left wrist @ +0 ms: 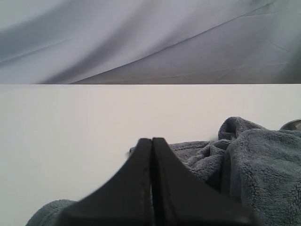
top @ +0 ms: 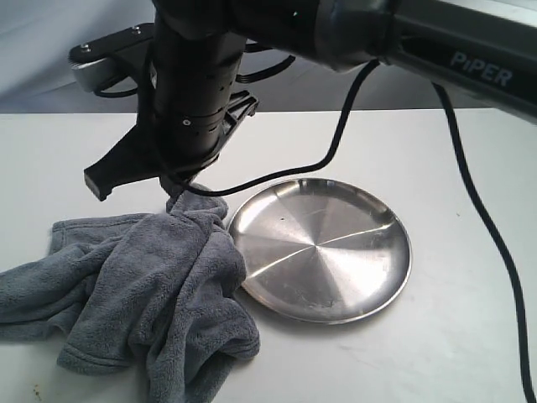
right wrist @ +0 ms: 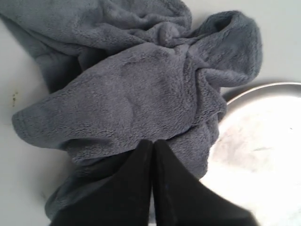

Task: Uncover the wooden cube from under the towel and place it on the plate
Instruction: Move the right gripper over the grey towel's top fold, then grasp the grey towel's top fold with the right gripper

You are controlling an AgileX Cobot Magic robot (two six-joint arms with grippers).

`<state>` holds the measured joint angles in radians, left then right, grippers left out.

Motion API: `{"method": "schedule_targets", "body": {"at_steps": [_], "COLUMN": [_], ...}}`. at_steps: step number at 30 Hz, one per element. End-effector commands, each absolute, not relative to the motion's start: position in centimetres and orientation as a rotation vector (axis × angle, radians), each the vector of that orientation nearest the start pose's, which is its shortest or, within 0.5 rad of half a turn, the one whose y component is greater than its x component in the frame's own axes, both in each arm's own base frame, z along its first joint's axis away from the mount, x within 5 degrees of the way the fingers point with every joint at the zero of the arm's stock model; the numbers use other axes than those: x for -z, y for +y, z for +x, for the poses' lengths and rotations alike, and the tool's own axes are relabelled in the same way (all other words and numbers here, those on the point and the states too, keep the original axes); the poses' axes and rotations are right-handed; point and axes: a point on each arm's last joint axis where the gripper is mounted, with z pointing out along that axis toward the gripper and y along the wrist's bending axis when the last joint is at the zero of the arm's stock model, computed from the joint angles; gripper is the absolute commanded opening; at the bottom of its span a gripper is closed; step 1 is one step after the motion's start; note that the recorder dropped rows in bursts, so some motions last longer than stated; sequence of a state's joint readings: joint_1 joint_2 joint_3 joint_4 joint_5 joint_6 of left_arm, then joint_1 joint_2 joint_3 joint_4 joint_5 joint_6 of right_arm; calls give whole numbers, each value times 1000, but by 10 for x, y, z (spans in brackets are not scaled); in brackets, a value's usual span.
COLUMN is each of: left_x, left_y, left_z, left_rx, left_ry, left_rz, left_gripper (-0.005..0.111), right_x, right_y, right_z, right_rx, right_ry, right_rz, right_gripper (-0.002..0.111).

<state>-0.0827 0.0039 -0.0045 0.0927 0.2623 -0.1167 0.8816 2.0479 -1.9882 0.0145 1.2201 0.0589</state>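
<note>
**A:** Grey fleece was all I could see where the wooden cube should have been. It showed in none of the views, so presumably it sat somewhere under the towel (top: 151, 277).

**B:** And the claws?

**A:** The right gripper (right wrist: 151, 142) had its jaws pressed together in the air, well above the towel. It was not yet pinching any cloth. The left gripper (left wrist: 152, 140) was closed too, on nothing, well above the table (top: 453, 336) next to the heap.

**B:** What worried you?

**A:** Three things. The towel's hem lay touching the plate's rim, so a pull might have dragged or tipped the dish. The coming pinch might have been thin, and the fleece could have slipped free halfway. And with the cloth so bunched, the cube might have been wrapped in a fold, lifted with it, then dropped and tumbled away.

**B:** The cable?

**A:** The black cable (top: 336, 143) drooped over the plate, so it could have brushed whatever landed there.
</note>
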Motion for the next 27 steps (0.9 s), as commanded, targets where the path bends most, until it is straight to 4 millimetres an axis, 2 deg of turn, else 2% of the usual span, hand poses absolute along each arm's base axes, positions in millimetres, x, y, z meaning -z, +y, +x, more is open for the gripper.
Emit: {"method": "schedule_targets", "body": {"at_steps": [1,3,5,7,8,11,13,16,19,24,27], "left_x": [-191,-191,-191,-191,-191,-191,-191,-191,-191,-191,-191], "left_y": [-2,-2,-2,-2,-2,-2,-2,-2,-2,-2,-2], "left_z": [55,55,55,55,55,55,55,55,55,55,55], "left_rx": [64,64,65,65,65,65,64,64,64,67,67], "left_ry": [1733,1733,1733,1733,1733,1733,1733,1733,1733,1733,1733], "left_rz": [25,25,23,23,23,23,24,24,24,21,21], "left_gripper": [0,0,0,0,0,0,0,0,0,0,0], "right_x": [-281,-266,-247,-234,-231,-231,-227,-213,-197,-196,-196], "right_y": [345,340,330,324,323,323,322,322,327,337,338], "right_z": [279,277,278,278,277,276,276,282,286,286,286], "right_rx": [-314,-245,-94,-18,-11,-42,-37,-39,-45,-203,-227], "right_ry": [2664,2699,2720,2740,2756,2813,2855,2918,2930,2917,2920], "right_rz": [-1120,-1147,-1183,-1206,-1196,-1081,-1001,-841,-819,-763,-754], "right_gripper": [0,0,4,19,31,62,69,69,69,66,61]}}
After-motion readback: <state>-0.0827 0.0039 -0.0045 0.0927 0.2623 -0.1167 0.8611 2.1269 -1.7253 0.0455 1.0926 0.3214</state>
